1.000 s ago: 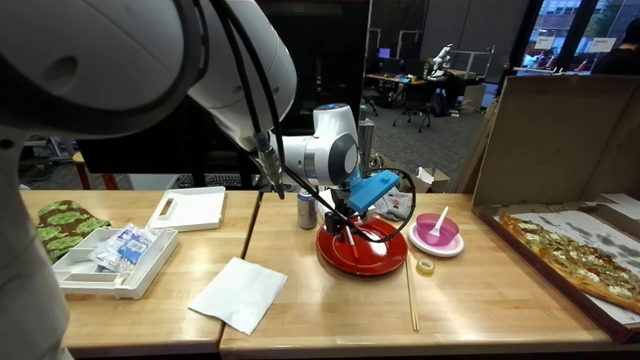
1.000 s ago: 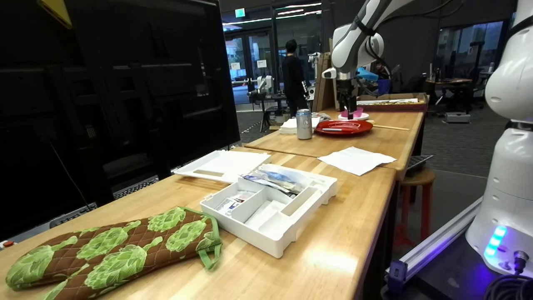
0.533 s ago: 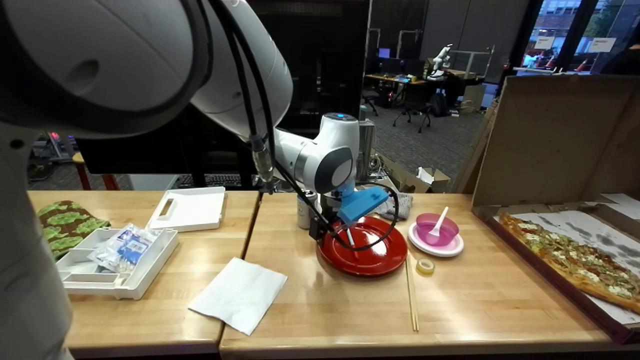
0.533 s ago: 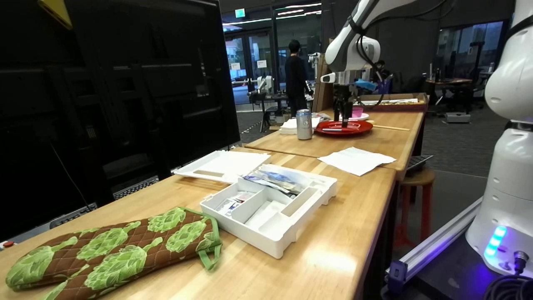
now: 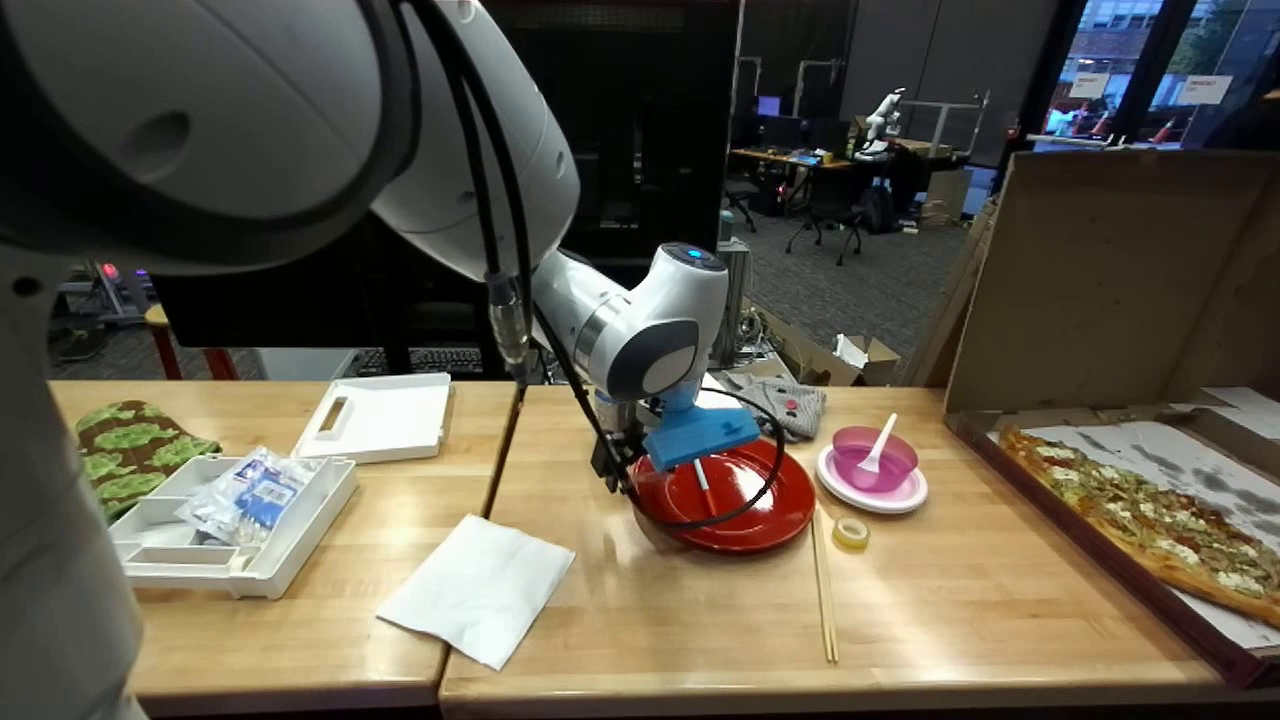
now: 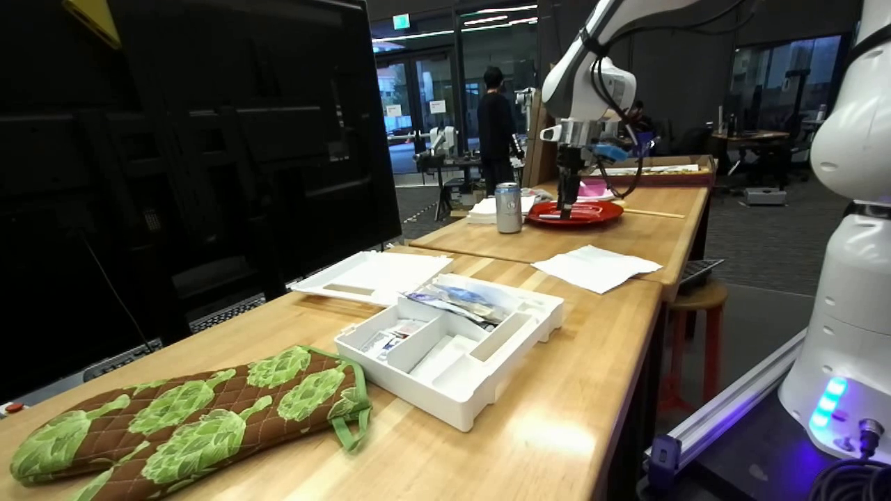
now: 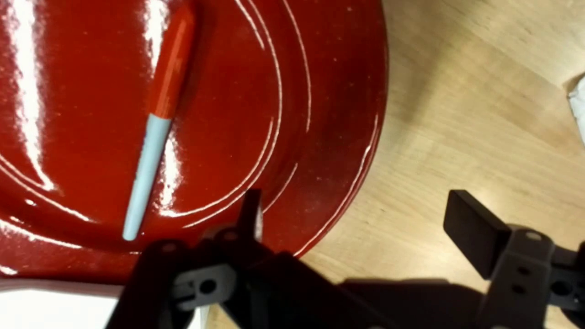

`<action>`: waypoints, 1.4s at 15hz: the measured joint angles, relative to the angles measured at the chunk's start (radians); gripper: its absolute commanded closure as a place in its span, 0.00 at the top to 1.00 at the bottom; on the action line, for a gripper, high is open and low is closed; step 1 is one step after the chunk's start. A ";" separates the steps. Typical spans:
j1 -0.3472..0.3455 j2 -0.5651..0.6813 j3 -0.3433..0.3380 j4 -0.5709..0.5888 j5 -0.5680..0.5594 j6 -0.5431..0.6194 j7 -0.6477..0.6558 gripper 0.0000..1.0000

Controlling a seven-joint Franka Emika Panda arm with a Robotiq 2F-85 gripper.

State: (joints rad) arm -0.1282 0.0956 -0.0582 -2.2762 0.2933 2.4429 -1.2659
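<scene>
Currently, on the table [image 5: 950, 600], red plate [image 7: 343, 91] shows its rim between the spread, empty jaws of the gripper [image 7: 358, 219] in wrist view, marker [image 7: 160, 116] lying up-left of them on plate, long axis steep, grey end nearer.

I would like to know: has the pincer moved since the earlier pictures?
Yes. In an exterior view, the pincer now appears lower and closer to the silver can, which has stayed in place.

There's room for the hand [image 7: 352, 205] to pass over the bench [image 5: 600, 600] between paper napkin [image 5: 480, 588] and red plate [image 5: 775, 515]; beside the plate, a silver can [image 6: 509, 210] stands in the way
</scene>
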 measured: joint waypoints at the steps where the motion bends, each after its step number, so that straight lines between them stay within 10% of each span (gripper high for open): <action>1: 0.000 -0.001 0.000 -0.002 0.039 -0.002 0.021 1.00; 7: -0.023 -0.001 -0.003 -0.006 0.319 -0.032 0.031 1.00; 21: -0.029 0.007 -0.004 -0.019 0.300 0.108 0.127 1.00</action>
State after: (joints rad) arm -0.1574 0.1028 -0.0624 -2.2948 0.5929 2.5511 -1.1385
